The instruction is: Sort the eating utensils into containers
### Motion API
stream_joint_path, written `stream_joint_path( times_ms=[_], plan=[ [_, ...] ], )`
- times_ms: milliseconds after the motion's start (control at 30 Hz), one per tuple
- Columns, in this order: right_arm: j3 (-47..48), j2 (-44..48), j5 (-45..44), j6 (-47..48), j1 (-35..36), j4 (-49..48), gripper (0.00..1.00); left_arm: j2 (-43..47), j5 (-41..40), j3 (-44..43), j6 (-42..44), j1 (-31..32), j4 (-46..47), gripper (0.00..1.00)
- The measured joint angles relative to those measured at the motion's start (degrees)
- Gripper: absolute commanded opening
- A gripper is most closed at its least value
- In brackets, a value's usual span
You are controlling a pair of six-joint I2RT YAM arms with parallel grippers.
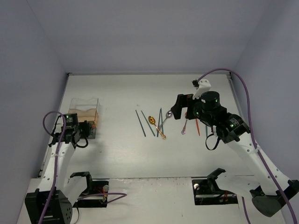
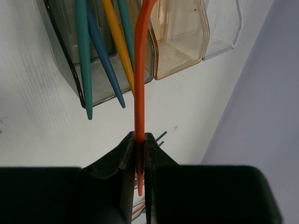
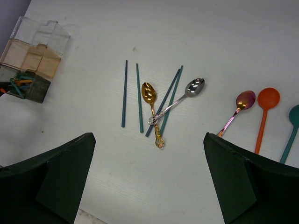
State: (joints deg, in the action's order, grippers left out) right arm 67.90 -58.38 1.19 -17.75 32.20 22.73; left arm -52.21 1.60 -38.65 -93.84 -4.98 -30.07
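Observation:
The clear divided container stands at the left. In the left wrist view its dark compartment holds teal, blue and yellow utensils. My left gripper is shut on the handle of an orange utensil whose upper end reaches into that compartment. My right gripper is open and empty, hovering above loose utensils: several dark teal chopsticks, a gold spoon, a silver spoon, a purple spoon, an orange spoon and a teal spoon.
The container has a tan compartment and a clear one beside the dark one. Grey walls enclose the white table on three sides. The arm bases sit at the near edge.

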Motion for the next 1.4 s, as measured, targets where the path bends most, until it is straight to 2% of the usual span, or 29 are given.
stream_joint_path(
  times_ms=[300, 500, 833, 1133, 1233, 1333, 1400],
  plan=[
    [0.0, 0.1, -2.3, 0.8, 1.0, 1.0, 1.00, -4.9, 3.1, 0.2, 0.0, -1.1, 4.6, 0.12],
    [0.0, 0.2, -2.8, 1.3, 1.3, 1.1, 1.00, -6.8, 4.6, 1.1, 0.2, -4.1, 6.9, 0.17],
    [-1.0, 1.1, -3.9, 1.6, 1.3, 1.2, 1.00, -7.9, 6.0, 2.5, 0.8, -7.4, 7.4, 0.22],
    [-1.2, 1.2, -5.0, 2.0, 1.7, 1.4, 1.00, -7.3, 6.1, 1.3, 4.0, -7.8, 5.9, 0.53],
    [-1.2, 1.2, -5.5, 2.4, 1.7, 1.4, 1.00, -7.1, 6.1, -4.2, 8.4, -7.8, 2.5, 0.60],
    [-1.3, 1.1, -5.9, 2.8, 1.7, 1.4, 1.00, -7.0, 6.1, -13.5, 15.8, -7.8, -1.0, 0.74],
    [-1.3, 0.6, -5.9, 2.9, 1.7, 1.4, 1.00, -6.9, 5.7, -19.8, 21.2, -7.1, -2.7, 0.80]
  ],
)
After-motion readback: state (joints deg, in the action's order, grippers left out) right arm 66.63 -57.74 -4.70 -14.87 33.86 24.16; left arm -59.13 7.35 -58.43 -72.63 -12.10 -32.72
